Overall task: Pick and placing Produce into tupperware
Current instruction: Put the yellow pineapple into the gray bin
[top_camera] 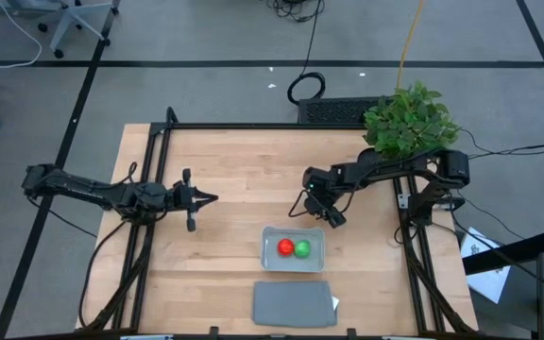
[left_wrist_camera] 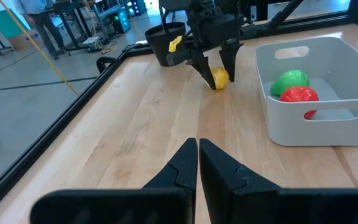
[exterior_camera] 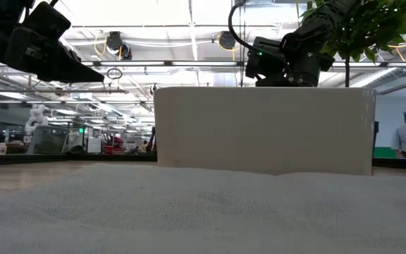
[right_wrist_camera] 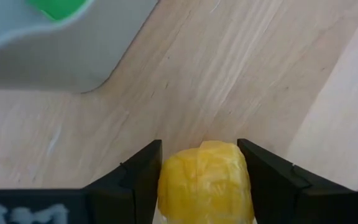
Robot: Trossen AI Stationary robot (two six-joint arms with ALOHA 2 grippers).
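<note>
The tupperware (top_camera: pixel 293 265) stands near the table's front middle with the red piece (top_camera: pixel 284 247) and the green piece (top_camera: pixel 302 248) lying inside it; both also show in the left wrist view, red (left_wrist_camera: pixel 299 94) and green (left_wrist_camera: pixel 291 81). Just beyond its far right corner my right gripper (top_camera: pixel 323 215) is shut on the yellow piece (right_wrist_camera: pixel 204 180). The high view hides that piece under the gripper. My left gripper (top_camera: pixel 212 198) hovers shut over the table's left half, holding nothing. My right gripper pinches the yellow piece by two opposite sides (right_wrist_camera: pixel 166 180) between its two fingers. The fingers (left_wrist_camera: pixel 204 65) slant down from the table's far right side. The piece (left_wrist_camera: pixel 220 78) sits at their free ends, low over the wood; whether it rests on the table I cannot tell.
A flat grey cloth (top_camera: pixel 294 302) lies at the front edge, just before the tupperware. A leafy potted plant (top_camera: pixel 409 121) stands at the far right corner behind my right arm. Bare wood lies between the two grippers.
</note>
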